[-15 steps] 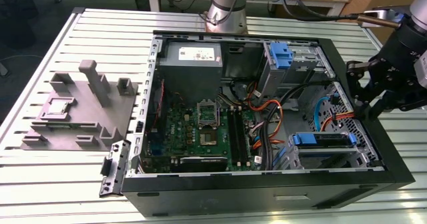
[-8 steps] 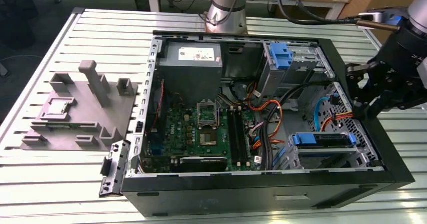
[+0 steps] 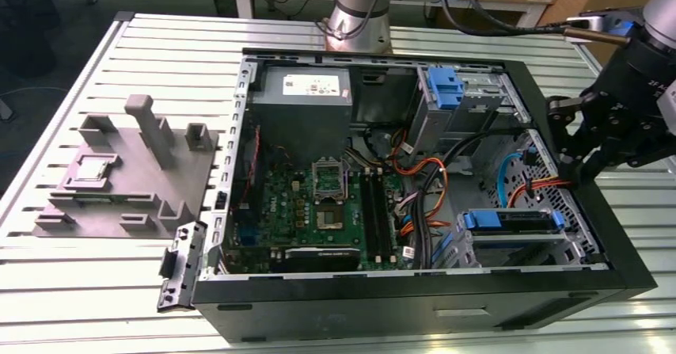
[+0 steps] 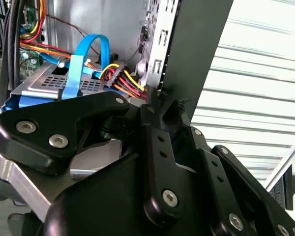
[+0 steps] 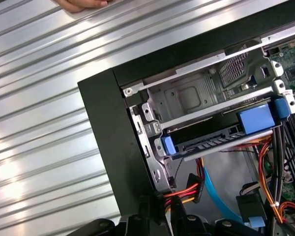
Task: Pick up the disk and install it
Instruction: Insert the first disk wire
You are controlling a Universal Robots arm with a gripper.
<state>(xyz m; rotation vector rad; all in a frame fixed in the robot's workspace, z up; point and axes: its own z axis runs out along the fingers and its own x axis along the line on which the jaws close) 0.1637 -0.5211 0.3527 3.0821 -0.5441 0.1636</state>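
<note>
The disk (image 3: 509,221) lies in the silver drive cage at the front right corner of the open computer case (image 3: 423,298), its blue side rails showing. In the first wrist view the disk (image 5: 221,139) sits in a cage slot with a blue rail at each end. My black gripper (image 3: 579,164) hangs over the case's wall on the exterior view's right, apart from the disk. In both wrist views the gripper (image 4: 160,98) (image 5: 162,206) is partly open with nothing in it, its tip close to that black wall beside red, yellow and orange cables.
A bare blue bracket (image 3: 444,85) stands in the upper bay beside the grey power-supply box (image 3: 304,85). Cables (image 3: 433,188) cross beside the motherboard. A grey fixture block (image 3: 127,172) lies on the slatted table (image 3: 106,291). A person's hand (image 5: 83,4) rests on the table beyond the case.
</note>
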